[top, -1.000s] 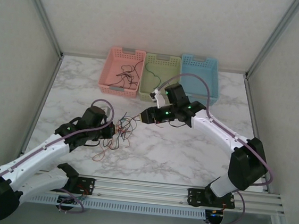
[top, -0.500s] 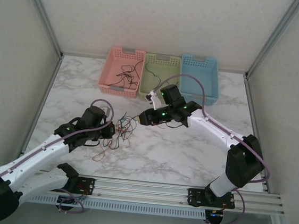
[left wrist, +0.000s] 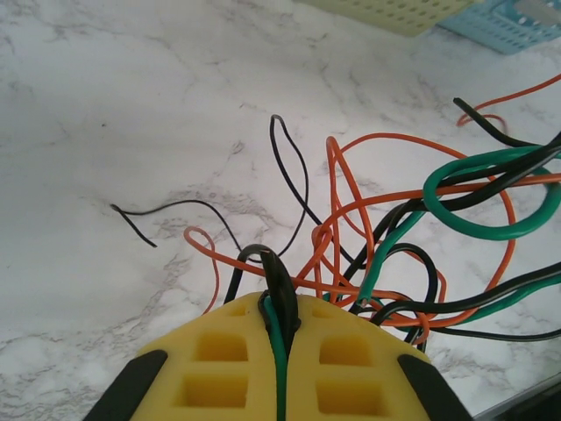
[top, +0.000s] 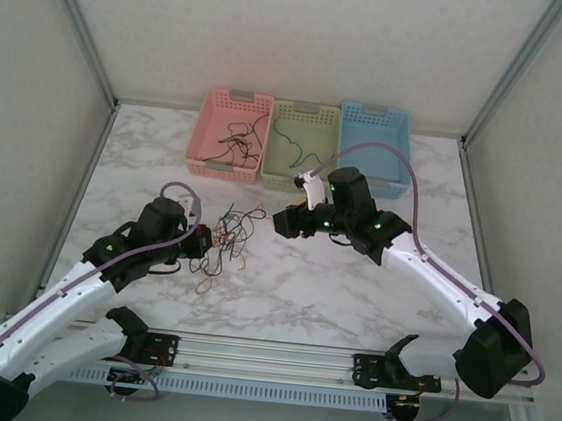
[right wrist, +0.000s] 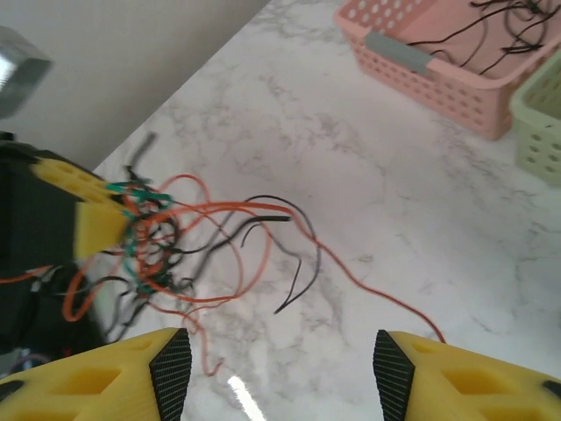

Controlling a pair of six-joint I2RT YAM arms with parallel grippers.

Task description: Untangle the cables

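The cables [top: 226,237] are a tangle of thin orange, black and green wires on the marble table, left of centre. My left gripper [top: 200,244] is shut on a green and a black cable [left wrist: 279,307] at the tangle's left side, its yellow fingers [left wrist: 219,360] pressed together. In the left wrist view the other loops [left wrist: 412,219] spread to the right. My right gripper [top: 282,221] hangs open to the right of the tangle, apart from it. In the right wrist view the right gripper [right wrist: 280,368] has nothing between its fingers, and the tangle [right wrist: 158,237] lies ahead at left.
Three baskets stand along the back: pink [top: 220,169] with black wires inside, green [top: 275,175] with a green wire, blue [top: 372,111]. The pink basket [right wrist: 438,61] is also in the right wrist view. One orange wire [right wrist: 386,294] trails toward the right finger.
My right gripper has risen a little, and its jaws have opened wider. The left gripper has risen slightly, still shut on the cables.
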